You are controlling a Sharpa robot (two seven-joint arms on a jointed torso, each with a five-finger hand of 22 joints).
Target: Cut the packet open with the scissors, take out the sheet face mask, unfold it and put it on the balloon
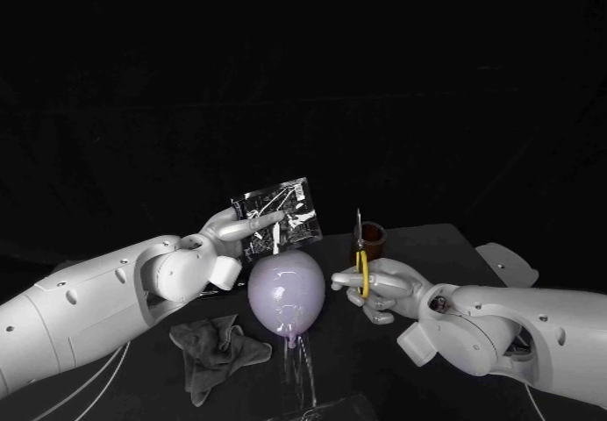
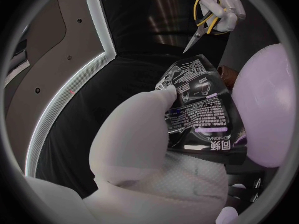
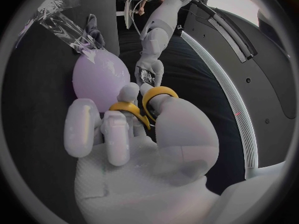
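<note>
My left hand (image 1: 238, 230) holds a shiny black printed packet (image 1: 278, 217) upright above the table, just behind a pale lilac balloon (image 1: 286, 294). The left wrist view shows my fingers (image 2: 149, 119) pressed on the packet (image 2: 199, 109), with the balloon (image 2: 268, 109) beside it. My right hand (image 1: 377, 289) grips yellow-handled scissors (image 1: 362, 254), blades pointing up and closed, a little to the right of the packet. In the right wrist view my fingers sit through the yellow scissor loops (image 3: 143, 107), with the balloon (image 3: 102, 74) and the packet (image 3: 62, 15) beyond.
A crumpled grey cloth (image 1: 215, 349) lies on the black table (image 1: 430, 246) at the front left of the balloon. A small dark brown cup (image 1: 371, 235) stands behind the scissors. Strips of clear tape run from the balloon's knot toward the front.
</note>
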